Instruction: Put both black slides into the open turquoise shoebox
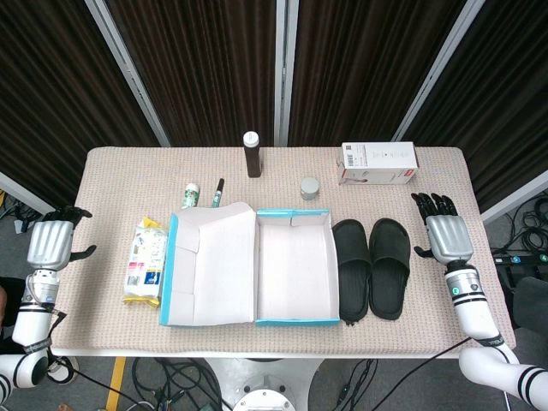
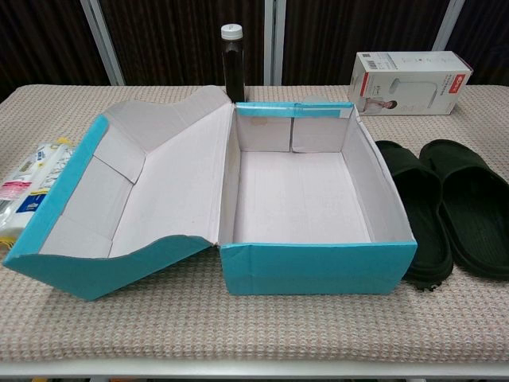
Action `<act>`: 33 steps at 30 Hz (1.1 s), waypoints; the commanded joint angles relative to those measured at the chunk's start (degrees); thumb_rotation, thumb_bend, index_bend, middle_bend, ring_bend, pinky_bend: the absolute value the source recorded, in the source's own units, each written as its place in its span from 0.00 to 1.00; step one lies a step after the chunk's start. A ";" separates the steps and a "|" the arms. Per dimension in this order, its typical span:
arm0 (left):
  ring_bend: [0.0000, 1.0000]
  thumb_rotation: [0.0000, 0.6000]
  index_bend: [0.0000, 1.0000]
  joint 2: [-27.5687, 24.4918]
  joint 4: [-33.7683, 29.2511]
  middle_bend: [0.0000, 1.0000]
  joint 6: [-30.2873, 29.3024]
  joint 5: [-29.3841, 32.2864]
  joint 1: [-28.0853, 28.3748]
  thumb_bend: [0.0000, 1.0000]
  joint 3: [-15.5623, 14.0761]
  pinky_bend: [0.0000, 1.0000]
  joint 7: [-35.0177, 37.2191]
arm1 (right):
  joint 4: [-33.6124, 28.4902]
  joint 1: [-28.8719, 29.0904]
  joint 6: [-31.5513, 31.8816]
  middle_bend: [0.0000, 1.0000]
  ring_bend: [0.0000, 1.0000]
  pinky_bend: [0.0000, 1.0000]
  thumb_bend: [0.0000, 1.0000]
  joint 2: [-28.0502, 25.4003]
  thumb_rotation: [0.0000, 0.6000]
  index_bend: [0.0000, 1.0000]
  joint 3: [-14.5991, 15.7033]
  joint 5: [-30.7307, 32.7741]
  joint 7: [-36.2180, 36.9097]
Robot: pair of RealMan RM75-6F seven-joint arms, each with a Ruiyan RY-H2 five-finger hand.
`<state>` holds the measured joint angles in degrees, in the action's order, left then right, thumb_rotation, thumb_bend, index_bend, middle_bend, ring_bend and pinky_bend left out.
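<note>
Two black slides lie side by side on the table, right of the box: the left slide (image 1: 352, 268) (image 2: 416, 208) touches the box wall, the right slide (image 1: 390, 265) (image 2: 472, 206) sits beside it. The turquoise shoebox (image 1: 294, 269) (image 2: 318, 269) stands open and empty, its lid (image 1: 208, 265) (image 2: 119, 199) folded out to the left. My right hand (image 1: 447, 234) hovers open, fingers spread, just right of the slides over the table's right edge. My left hand (image 1: 51, 242) hangs open off the table's left edge. Neither hand shows in the chest view.
A dark bottle with a white cap (image 1: 252, 154) (image 2: 232, 62) stands behind the box. A white and red carton (image 1: 378, 163) (image 2: 410, 82) lies at the back right. A small grey tin (image 1: 309, 188), a pen (image 1: 217, 193), a small tube (image 1: 191, 195) and a wipes pack (image 1: 145, 261) (image 2: 28, 183) sit nearby.
</note>
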<state>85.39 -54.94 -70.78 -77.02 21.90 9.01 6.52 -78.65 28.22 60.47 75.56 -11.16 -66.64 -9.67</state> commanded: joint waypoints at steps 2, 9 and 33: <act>0.22 1.00 0.34 -0.16 -0.25 0.31 0.30 0.37 0.01 0.13 0.30 0.32 0.70 | -0.06 -0.02 0.02 0.08 0.00 0.02 0.03 0.13 1.00 0.03 0.11 -0.17 0.26; 0.22 1.00 0.34 -1.10 -2.02 0.31 -0.84 -0.32 -0.38 0.13 0.09 0.32 0.54 | -0.75 -0.07 0.02 0.08 0.00 0.02 0.03 -0.30 1.00 0.03 0.01 -0.13 0.75; 0.22 1.00 0.34 -2.21 -4.11 0.31 -0.45 -1.49 0.07 0.13 -0.41 0.32 0.87 | -5.30 0.86 -1.68 0.12 0.01 0.04 0.03 -3.14 1.00 0.03 -2.26 3.78 1.06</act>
<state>83.21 -59.08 -71.13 -78.44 21.99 8.61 7.31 -83.25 28.41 59.77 72.73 -12.94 -63.92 -7.73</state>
